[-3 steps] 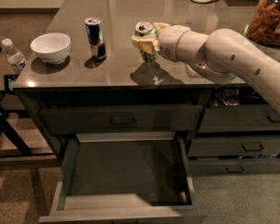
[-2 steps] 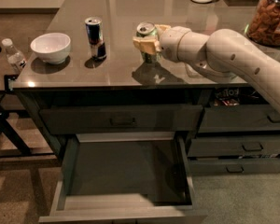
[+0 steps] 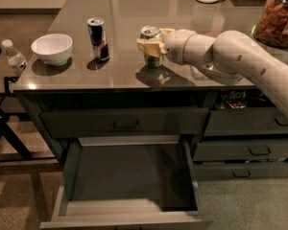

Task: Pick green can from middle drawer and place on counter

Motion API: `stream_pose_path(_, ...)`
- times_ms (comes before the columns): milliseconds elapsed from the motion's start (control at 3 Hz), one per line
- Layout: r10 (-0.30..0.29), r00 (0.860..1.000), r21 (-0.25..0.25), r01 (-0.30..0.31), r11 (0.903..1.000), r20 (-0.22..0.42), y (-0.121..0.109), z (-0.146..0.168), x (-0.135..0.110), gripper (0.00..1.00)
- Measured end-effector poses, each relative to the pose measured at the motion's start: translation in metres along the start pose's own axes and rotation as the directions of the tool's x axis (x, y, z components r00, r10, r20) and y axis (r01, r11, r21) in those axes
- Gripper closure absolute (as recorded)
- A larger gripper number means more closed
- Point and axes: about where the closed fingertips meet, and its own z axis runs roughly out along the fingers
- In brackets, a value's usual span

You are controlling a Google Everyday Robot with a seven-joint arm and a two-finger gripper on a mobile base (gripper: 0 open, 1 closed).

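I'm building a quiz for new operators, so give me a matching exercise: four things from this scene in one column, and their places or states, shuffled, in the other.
1. green can
2. white bowl
3. middle drawer
4. gripper

A. pulled open below the counter
B. near the counter's left end
C. at the green can, above the counter
D. standing on the counter, right of the blue can

Pairs: 1-D, 2-B, 3-A, 4-C

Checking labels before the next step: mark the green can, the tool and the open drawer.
green can (image 3: 150,32): camera view, silver top.
tool (image 3: 150,47): camera view, cream front end, at the green can, above the counter (image 3: 120,13).
drawer (image 3: 125,176): camera view, bare inner floor.
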Motion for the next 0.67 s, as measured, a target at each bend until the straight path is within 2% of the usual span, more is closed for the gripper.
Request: stream_pose_path(667, 0.102, 0.994, -0.074, -0.1, 0.9923, 0.032, 0.0007, 0.0082, 0.0026, 1.0)
